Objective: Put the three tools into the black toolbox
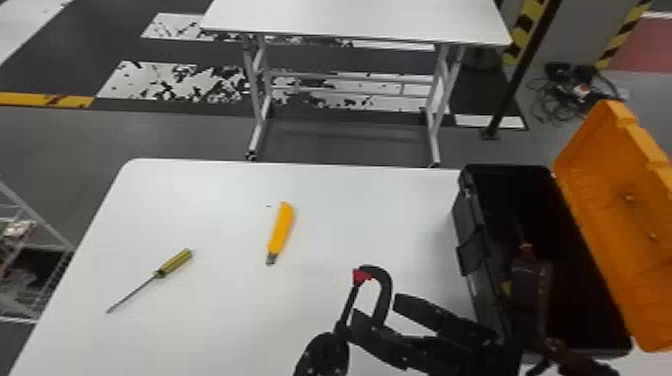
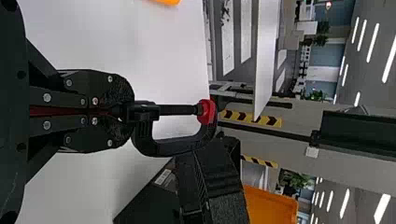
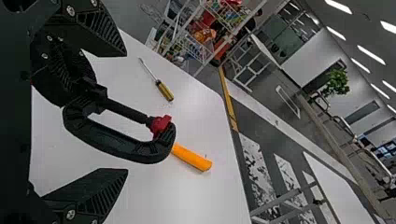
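In the head view my left gripper (image 1: 336, 336) is held well above the near part of the white table. Its fingers (image 2: 109, 91) are shut on the screw end of a black C-clamp (image 2: 173, 145) with a red tip. My right gripper (image 1: 376, 308) is beside the clamp (image 1: 385, 295). The right wrist view puts the clamp frame (image 3: 112, 145) between that gripper's (image 3: 124, 112) spread fingers, neither closed on it. A yellow utility knife (image 1: 281, 229) and a yellow-green screwdriver (image 1: 174, 262) lie on the table. The black toolbox (image 1: 467, 230) stands open at the right.
The toolbox's orange lid (image 1: 610, 215) leans open on its right side. My right arm crosses in front of the box's near part. Another white table (image 1: 360, 20) stands beyond the work table (image 1: 210, 185), and a wire rack (image 1: 30, 215) is at the left.
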Robot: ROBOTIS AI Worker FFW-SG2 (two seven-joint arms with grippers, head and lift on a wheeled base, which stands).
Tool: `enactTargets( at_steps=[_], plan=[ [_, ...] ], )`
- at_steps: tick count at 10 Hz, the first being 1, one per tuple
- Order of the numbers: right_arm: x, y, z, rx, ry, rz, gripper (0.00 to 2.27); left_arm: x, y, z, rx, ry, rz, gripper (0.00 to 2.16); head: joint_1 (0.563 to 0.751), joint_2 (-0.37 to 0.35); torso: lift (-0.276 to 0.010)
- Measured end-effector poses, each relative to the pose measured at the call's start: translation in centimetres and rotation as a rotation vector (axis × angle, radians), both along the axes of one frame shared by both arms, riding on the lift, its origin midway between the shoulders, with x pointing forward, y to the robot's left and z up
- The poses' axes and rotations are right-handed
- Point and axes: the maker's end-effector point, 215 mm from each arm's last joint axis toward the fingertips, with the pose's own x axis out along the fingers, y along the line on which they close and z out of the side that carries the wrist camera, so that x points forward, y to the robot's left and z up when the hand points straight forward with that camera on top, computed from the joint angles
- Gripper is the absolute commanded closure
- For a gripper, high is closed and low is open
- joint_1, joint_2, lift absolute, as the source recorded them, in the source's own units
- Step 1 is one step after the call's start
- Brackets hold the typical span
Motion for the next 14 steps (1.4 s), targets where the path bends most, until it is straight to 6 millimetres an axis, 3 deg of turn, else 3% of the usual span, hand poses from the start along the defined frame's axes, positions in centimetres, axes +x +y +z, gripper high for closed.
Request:
enactTargets(
  at_steps=[4,5,6,7,8,9,13,14],
  plan=[
    [-0.1,0.5,-0.4,0.0,0.001,0.008,0.13,-0.6,-1.5,0.5,0.007,-0.016,-0.023,1.83,0.695,-0.055,-0.051],
    [0.0,0.7,-0.4,-0.001,0.0,0.009,0.27,-0.7,-1.6,0.3,0.012,-0.011,-0.029,1.83,0.695,-0.056,-0.051],
    [0.0,0.7,-0.4,0.0,0.0,0.009,0.66,-0.8,-1.8,0.2,0.014,-0.007,-0.034,1.83,0.695,-0.058,-0.051],
    [0.1,0.7,-0.5,-0.001,-0.001,0.009,1.61,-0.9,-2.0,0.0,0.018,-0.001,-0.04,1.83,0.695,-0.063,-0.051],
    [0.2,0.6,-0.6,-0.007,0.0,0.007,2.02,-0.9,-2.2,-0.1,0.02,0.002,-0.043,1.83,0.695,-0.066,-0.051],
    [0.3,0.3,-0.9,-0.022,0.003,-0.001,2.19,-0.8,-2.2,-0.4,0.026,0.007,-0.045,1.83,0.695,-0.076,-0.051],
    [0.4,0.1,-1.3,-0.05,0.002,-0.011,2.24,-0.6,-1.8,-1.5,0.052,0.023,-0.035,1.81,0.695,-0.075,-0.051],
    [0.4,0.1,-1.3,-0.051,0.001,-0.011,2.24,-0.4,-1.6,-1.7,0.058,0.025,-0.019,1.43,0.695,-0.069,-0.051]
  ],
)
